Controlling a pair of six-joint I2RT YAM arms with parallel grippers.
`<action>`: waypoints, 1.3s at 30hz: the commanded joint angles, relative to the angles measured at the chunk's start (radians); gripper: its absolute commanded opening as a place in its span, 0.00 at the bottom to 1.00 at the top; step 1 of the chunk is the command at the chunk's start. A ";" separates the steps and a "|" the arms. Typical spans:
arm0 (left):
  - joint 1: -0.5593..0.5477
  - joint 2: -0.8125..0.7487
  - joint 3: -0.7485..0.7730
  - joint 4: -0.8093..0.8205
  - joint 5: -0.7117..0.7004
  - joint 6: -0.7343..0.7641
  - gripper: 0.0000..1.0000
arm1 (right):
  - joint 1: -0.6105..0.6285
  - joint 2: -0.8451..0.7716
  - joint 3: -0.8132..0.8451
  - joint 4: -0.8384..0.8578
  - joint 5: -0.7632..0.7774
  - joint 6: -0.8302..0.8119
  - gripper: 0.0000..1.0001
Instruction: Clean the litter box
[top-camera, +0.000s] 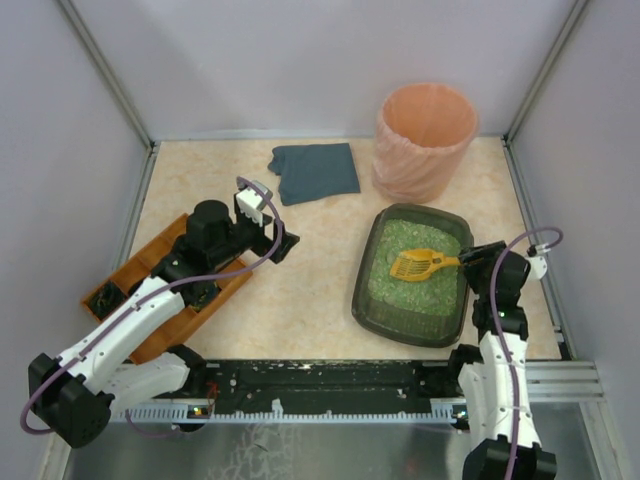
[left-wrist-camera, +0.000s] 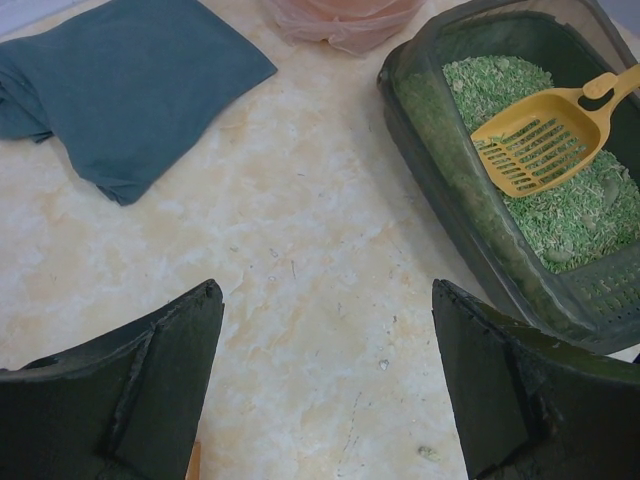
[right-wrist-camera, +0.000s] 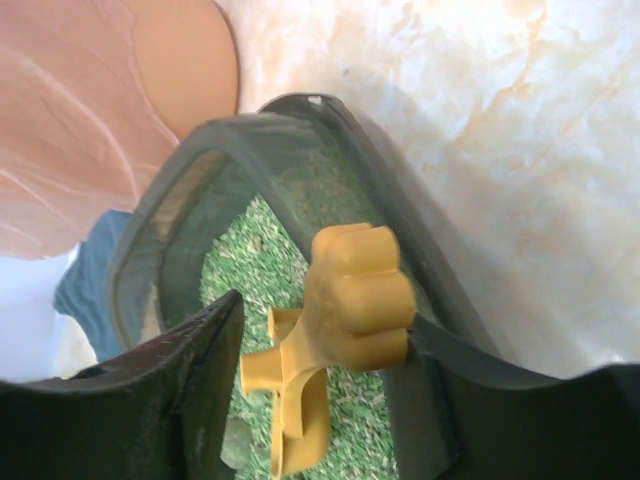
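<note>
The dark grey-green litter box (top-camera: 362, 290) sits right of centre, filled with green granular litter. A yellow slotted scoop (top-camera: 418, 264) lies in it, head left, handle toward the right rim. My right gripper (top-camera: 470, 262) is half open and closing at the box's right rim. In the right wrist view its fingers (right-wrist-camera: 190, 380) stand either side of the scoop handle (right-wrist-camera: 355, 285); the handle rests against the right finger with a gap on the left. My left gripper (top-camera: 285, 245) is open and empty over bare table, left of the box (left-wrist-camera: 440, 170). The scoop (left-wrist-camera: 535, 145) also shows in the left wrist view.
A tall peach round bin (top-camera: 425, 140) stands behind the box. A folded blue-grey cloth (top-camera: 315, 172) lies at the back centre. An orange-brown wooden tray (top-camera: 150, 290) sits at the left under my left arm. Enclosure walls close both sides and the back.
</note>
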 joint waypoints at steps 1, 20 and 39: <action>-0.006 -0.001 -0.012 0.045 0.022 -0.004 0.90 | -0.011 -0.016 -0.016 0.147 0.000 -0.021 0.49; -0.008 0.078 -0.060 0.422 0.246 0.056 0.93 | -0.010 -0.024 0.037 0.399 -0.417 -0.373 0.00; -0.305 0.670 0.345 0.793 0.383 0.151 0.83 | 0.154 -0.049 0.291 0.204 -0.348 -0.668 0.00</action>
